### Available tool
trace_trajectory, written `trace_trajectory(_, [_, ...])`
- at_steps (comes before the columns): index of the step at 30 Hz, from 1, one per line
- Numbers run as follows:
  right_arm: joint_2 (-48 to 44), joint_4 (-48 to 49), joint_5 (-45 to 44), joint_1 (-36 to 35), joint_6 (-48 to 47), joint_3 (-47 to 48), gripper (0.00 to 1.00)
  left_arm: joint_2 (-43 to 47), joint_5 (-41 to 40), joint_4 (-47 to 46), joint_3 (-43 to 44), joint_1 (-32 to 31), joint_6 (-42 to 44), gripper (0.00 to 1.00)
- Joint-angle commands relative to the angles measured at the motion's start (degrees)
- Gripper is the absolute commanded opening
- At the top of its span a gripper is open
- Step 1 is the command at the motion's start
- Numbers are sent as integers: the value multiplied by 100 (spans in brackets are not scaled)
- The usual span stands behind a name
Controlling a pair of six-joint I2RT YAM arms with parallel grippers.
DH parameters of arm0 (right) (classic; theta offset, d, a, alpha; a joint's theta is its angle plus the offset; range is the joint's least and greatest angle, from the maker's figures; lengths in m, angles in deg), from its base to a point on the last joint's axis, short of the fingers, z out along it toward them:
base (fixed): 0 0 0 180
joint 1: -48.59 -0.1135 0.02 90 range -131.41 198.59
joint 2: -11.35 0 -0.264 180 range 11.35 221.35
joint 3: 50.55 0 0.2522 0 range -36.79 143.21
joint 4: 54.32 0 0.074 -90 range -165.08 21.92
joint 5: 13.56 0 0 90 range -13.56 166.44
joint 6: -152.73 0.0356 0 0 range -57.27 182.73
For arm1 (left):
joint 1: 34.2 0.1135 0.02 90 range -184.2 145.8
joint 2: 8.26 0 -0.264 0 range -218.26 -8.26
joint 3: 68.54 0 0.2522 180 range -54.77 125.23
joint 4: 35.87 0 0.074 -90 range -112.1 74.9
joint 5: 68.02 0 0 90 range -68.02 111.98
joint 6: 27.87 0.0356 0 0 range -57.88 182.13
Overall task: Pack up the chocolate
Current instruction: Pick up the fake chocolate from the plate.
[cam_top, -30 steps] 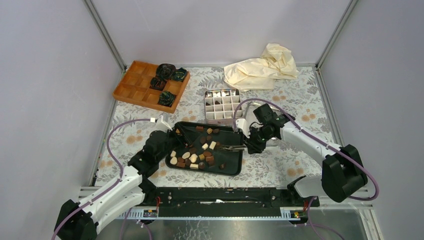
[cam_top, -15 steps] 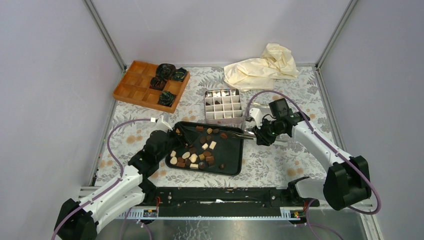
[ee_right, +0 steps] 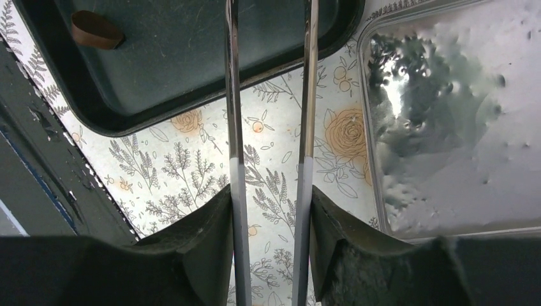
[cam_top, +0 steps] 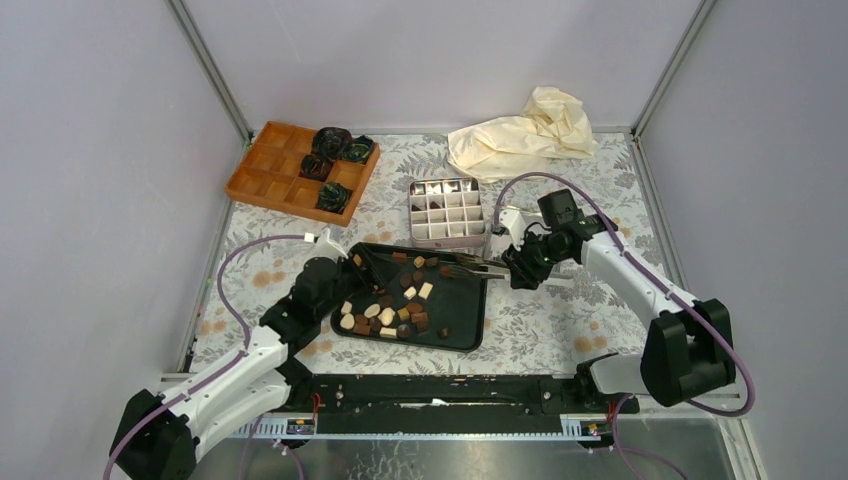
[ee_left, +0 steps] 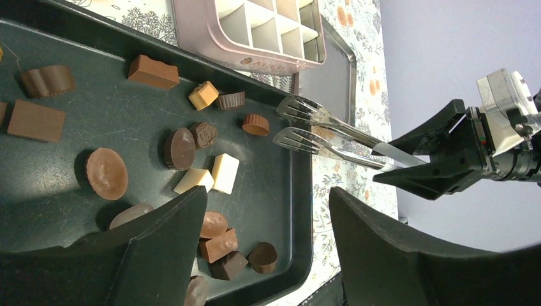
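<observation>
**A:** Which way is the chocolate lying from your tongs?

**B:** Your right gripper (cam_top: 513,266) is clamping the tongs (ee_left: 295,136) near their back end. Their two arms are standing apart with nothing between them. The tongs are pointing left along the tabletop, with the tips hovering over the right edge of the tray (cam_top: 466,330). The chocolate (cam_top: 388,316) is lying loose on the tray, left of the tips and mostly nearer the bases. The nearest piece (ee_left: 256,124), small, round and brown, is sitting just past the tips.

**A:** And your other arm?

**B:** Your left gripper (ee_left: 268,194) is hanging wide open and empty over the tray's left part. It is closer to the main scatter but carrying no tool. The box (cam_top: 447,241) is sitting just behind the tray.

**A:** What are you missing?

**B:** The right wrist view is cutting the tips off. The left gripper's fingers (ee_left: 153,255) are hiding some pieces. I cannot tell whether the tips are touching the tray, or which box cells are filled.
</observation>
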Motion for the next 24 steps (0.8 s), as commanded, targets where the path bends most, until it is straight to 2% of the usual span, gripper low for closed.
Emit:
trace_trajectory(1, [275,4,197,9,-86,465,48,-33,123,-246,176,41,83,77])
trace_trajectory(15, [934,43,121,-241,-257,710,46,-211,171,-341,244,48,95,78])
trace_trajectory(21, [895,82,31,-254,-248,745,25,-316,217,-409,296,45,91,77])
trace_trajectory(24, [748,94,63,-250,-210,704,9,-403,264,-458,331,41,91,77])
